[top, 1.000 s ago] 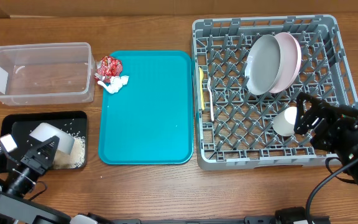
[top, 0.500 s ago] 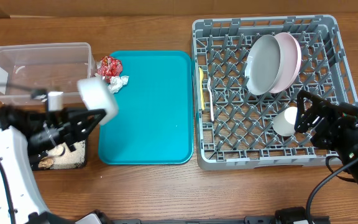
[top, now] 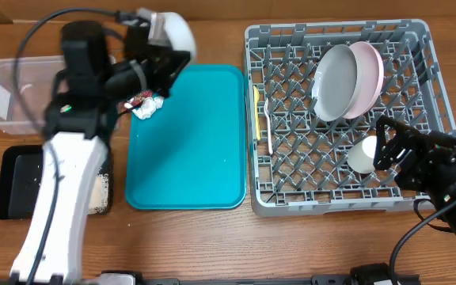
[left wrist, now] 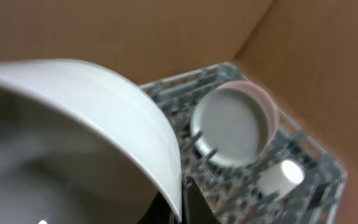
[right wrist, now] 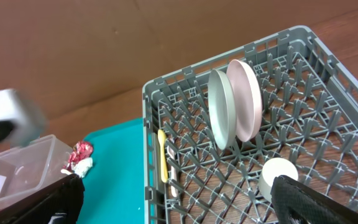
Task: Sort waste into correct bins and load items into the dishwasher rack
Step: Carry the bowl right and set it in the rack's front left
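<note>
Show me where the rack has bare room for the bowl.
Bare pegs lie between the yellow-handled utensil and the grey plate, and along the rack's front edge left of the cup. Crowded: by the pink plate and around the right end effector.

From my remote seat, the one loose item worth noting is a flat teal tray (top: 188, 142), rectangular with rounded corners and a low raised rim. It lies flat near the middle of the table (top: 212, 245), with its long sides running from the near edge toward the far edge. The table is brown wood, its grain running left to right. Behind its far edge stands a brown cardboard wall (right wrist: 104, 37). On the left wrist feed, which is blurred, I see two plain cardboard panels meeting at a corner; on the overhead feed only a thin strip shows along the top.
</note>
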Tool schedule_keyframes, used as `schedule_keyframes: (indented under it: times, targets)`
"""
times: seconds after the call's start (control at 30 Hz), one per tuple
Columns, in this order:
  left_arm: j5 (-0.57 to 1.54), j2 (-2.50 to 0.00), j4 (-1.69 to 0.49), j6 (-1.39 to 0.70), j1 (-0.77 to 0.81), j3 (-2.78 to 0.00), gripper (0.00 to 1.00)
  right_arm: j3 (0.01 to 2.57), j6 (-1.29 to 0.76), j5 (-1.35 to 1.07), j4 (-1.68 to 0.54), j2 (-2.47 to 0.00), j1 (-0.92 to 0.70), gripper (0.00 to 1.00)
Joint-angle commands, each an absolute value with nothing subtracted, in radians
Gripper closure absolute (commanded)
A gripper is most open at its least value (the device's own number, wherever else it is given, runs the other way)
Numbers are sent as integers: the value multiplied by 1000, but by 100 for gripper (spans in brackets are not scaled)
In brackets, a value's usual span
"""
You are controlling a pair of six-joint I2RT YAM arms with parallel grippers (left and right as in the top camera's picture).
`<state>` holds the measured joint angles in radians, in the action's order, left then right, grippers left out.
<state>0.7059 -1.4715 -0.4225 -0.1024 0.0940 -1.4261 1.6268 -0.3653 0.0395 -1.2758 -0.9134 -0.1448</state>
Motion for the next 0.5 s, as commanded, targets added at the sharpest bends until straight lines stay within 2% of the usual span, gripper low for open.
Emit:
schedule_keyframes:
  times: [0.0,0.1,0.2,0.47]
  targets:
    - [772,-1663,-295,-353,220,-1432,96,1629,-359,32,-1274,-910,-146,0]
    - [944,-1843,-56,-520,299,-1432,96,1629,-359,31,-1297,-910,-146,0]
    - [1022,-1929,109,-602,336,-1432,96,1629,-358,32,-1315,-910,-146,0]
    - [1122,-2048,334,-667,373,-1431,96,1629,-358,32,-1312,-910,-146,0]
